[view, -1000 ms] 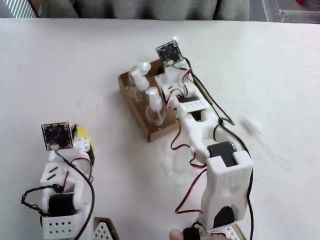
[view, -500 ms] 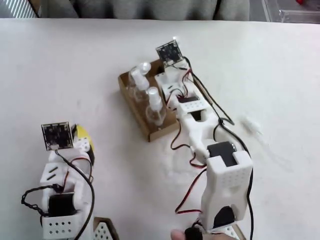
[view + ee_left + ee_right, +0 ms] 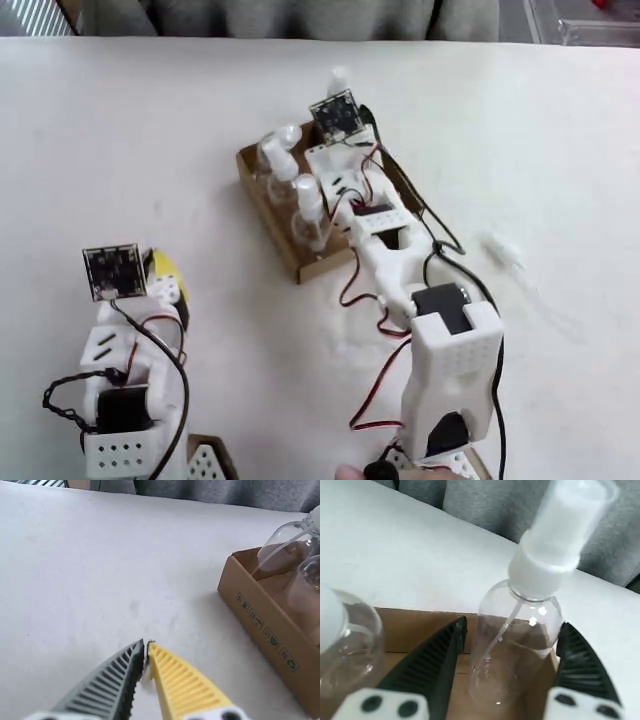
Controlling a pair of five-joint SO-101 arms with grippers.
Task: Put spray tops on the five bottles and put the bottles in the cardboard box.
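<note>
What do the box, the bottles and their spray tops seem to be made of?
Box: brown cardboard, matte, with printed marks on its side. Bottle: probably clear plastic, glossy; the inner tube shows through and highlights glint on it. Spray top: likely whitish plastic, smooth, slightly see-through.

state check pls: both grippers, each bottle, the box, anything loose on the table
left gripper: shut, empty, over the table.
right gripper: open, jaws either side of the far bottle.
far bottle: upright in the box's corner, spray top on.
two middle bottles: in the box, spray tops on.
near bottle: in the box, spray top on.
cardboard box: open-topped, holds four bottles.
loose spray top: seemingly lying on the table, on no bottle.
</note>
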